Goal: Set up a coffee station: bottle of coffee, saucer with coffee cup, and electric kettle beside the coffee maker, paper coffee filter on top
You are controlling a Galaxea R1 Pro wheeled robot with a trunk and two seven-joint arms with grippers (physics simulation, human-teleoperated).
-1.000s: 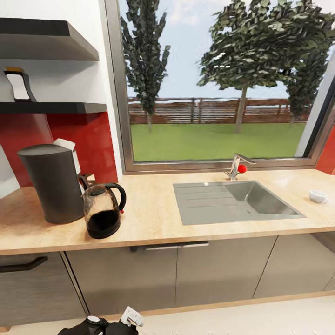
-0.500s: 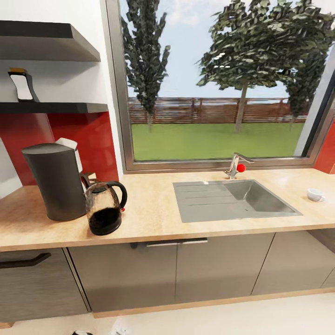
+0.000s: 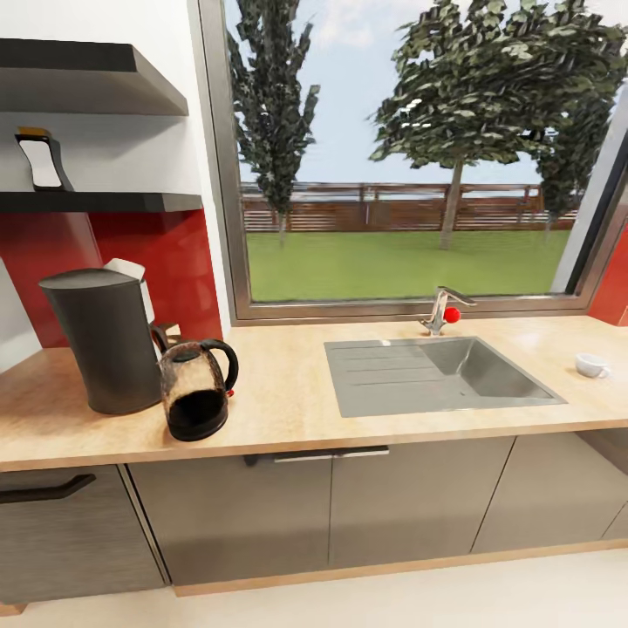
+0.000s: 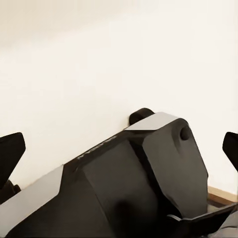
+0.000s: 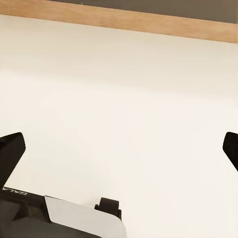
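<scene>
1. At about nine o'clock in the head view, the coffee maker (image 3: 103, 340) stands upright on the bench (image 3: 288, 410), close to the red backsplash (image 3: 174, 262).
2. Touching or just beside it, toward four o'clock from it, stands the electric kettle (image 3: 195, 390), upright, its black handle turned toward the sink (image 3: 440, 377).
3. Between the two, behind the kettle, a small dark item with a brownish top (image 3: 164, 336) peeks out; I cannot tell what it is.
4. A white piece (image 3: 129, 277) shows behind the coffee maker's top edge; what it is cannot be told.
5. At three o'clock, near the bench's far end, the coffee cup (image 3: 592, 365) sits well apart from the coffee maker, beyond the sink and faucet (image 3: 445, 312).
6. At ten o'clock, a dark bottle-like shape with a golden cap (image 3: 38, 160) stands on the lower wall shelf (image 3: 131, 202).
7. The left tool (image 4: 119, 148) hangs over pale floor (image 4: 99, 59) with its two fingertips wide apart and nothing between them; a dark part of the robot lies below it.
8. The right tool (image 5: 119, 148) is likewise spread wide and holds nothing, above pale floor near a wood-coloured plinth (image 5: 148, 22).
</scene>
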